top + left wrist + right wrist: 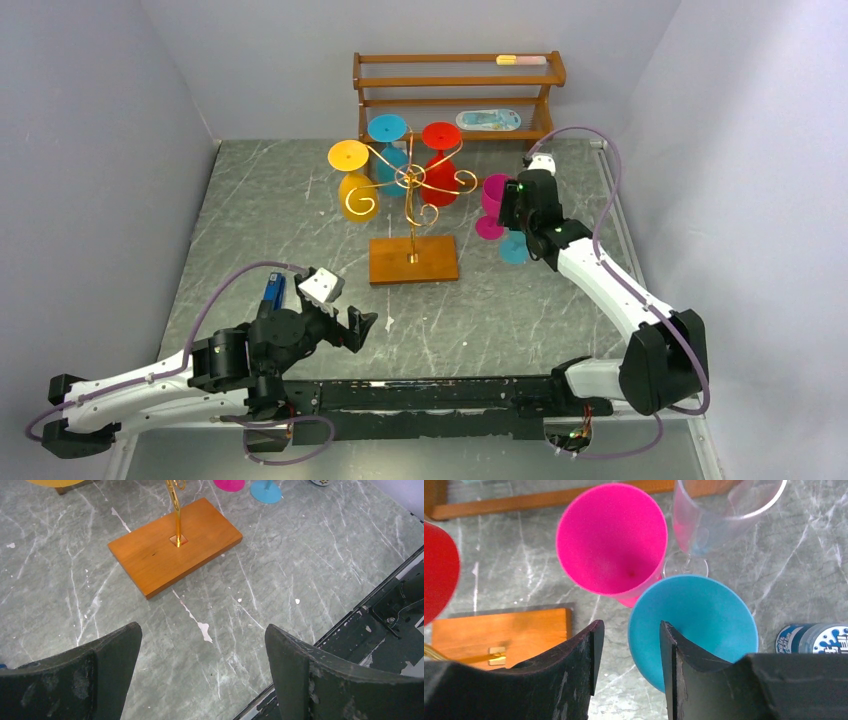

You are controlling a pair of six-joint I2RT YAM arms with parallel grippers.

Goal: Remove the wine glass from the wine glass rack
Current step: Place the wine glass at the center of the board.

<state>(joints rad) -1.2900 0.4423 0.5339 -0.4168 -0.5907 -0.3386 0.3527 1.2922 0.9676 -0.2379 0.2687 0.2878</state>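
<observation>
Your rack [413, 260] holds three glasses, yellow [358, 195], blue [387, 128], red [437, 182], three more standing right of it, pink [611, 537], teal [704, 615], clear [719, 510], your left pincer [202, 630] and right pincer [631, 627] both apart

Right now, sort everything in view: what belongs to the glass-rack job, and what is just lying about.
Job: rack, yellow glass, hung blue glass, red glass, pink glass, standing blue glass, right gripper.
Lying about: shelf, packet on it, can.
</observation>
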